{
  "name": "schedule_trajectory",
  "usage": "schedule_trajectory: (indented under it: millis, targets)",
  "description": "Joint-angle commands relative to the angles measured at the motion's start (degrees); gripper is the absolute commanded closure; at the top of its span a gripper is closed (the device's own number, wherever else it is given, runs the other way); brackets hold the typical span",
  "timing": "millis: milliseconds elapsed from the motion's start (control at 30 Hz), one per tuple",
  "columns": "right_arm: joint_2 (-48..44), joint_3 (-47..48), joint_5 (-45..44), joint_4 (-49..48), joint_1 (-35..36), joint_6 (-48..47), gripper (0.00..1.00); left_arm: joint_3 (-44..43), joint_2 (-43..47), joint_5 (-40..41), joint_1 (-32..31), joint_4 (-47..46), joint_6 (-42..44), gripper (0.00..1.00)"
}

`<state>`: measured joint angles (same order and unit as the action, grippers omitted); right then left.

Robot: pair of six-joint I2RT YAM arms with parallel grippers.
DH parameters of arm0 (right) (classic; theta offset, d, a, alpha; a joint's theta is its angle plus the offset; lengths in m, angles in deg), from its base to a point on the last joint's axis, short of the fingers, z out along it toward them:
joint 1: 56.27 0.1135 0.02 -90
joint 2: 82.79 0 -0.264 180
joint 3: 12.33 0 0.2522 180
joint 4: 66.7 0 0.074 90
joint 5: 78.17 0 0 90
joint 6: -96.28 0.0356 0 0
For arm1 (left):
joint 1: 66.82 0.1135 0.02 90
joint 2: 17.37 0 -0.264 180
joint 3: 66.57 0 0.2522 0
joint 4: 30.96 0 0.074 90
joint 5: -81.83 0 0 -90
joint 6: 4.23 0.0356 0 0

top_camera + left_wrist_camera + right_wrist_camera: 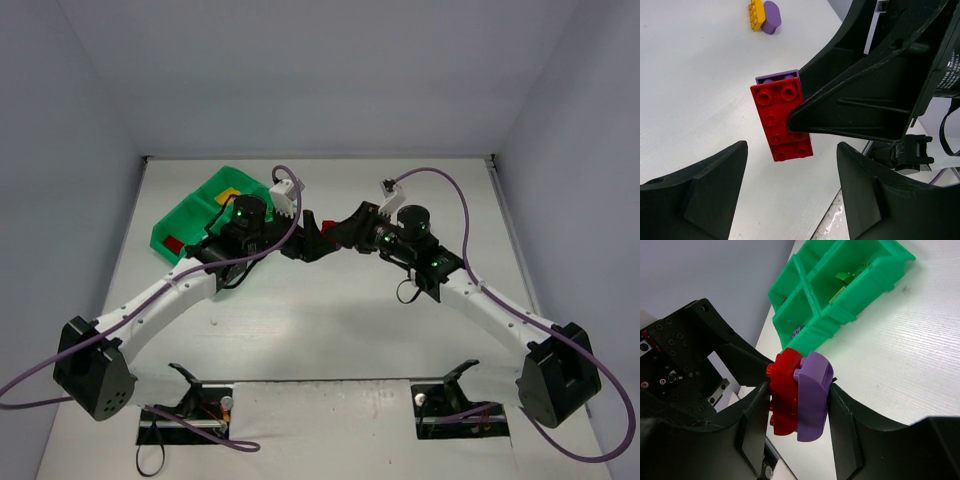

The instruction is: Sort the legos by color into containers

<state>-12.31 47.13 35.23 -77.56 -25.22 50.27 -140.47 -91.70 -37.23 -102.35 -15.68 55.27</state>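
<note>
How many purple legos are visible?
3: one purple brick stuck to a red brick in the right fingers, a purple piece on the table beside a yellow brick, a purple bit in a tray compartment. Others may be hidden.

The left arm (pixel 170 290) and right arm (pixel 490 303) look alike: white tube links, chunky black joints and a black block base (pixel 95 370) speckled with small holes. A purple cable (pixel 430 171) trails along each. Tiny green lights (pixel 241 212) glow on the black wrists. The fingers (pixel 695 200) are matte black wedges, and one motor (pixel 940 60) carries small white lettering.
</note>
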Motion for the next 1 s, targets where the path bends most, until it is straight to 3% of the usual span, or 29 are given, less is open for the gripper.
schedule_trajectory:
  millis: [0,600,967]
  targets:
    - [-1.7,3.4,0.2,-3.9,-0.1,1.0,1.0,-0.9,0.9,0.2,-0.2,-7.0,-1.2,0.35]
    - [-1.2,2.6,0.4,-6.6,0.3,3.2,1.0,-0.6,-0.8,3.9,-1.6,-10.2,-3.1,0.4]
    - [-0.8,2.1,0.5,-7.1,0.9,3.4,1.0,-0.4,0.1,8.4,-1.6,-11.6,-4.2,0.5]
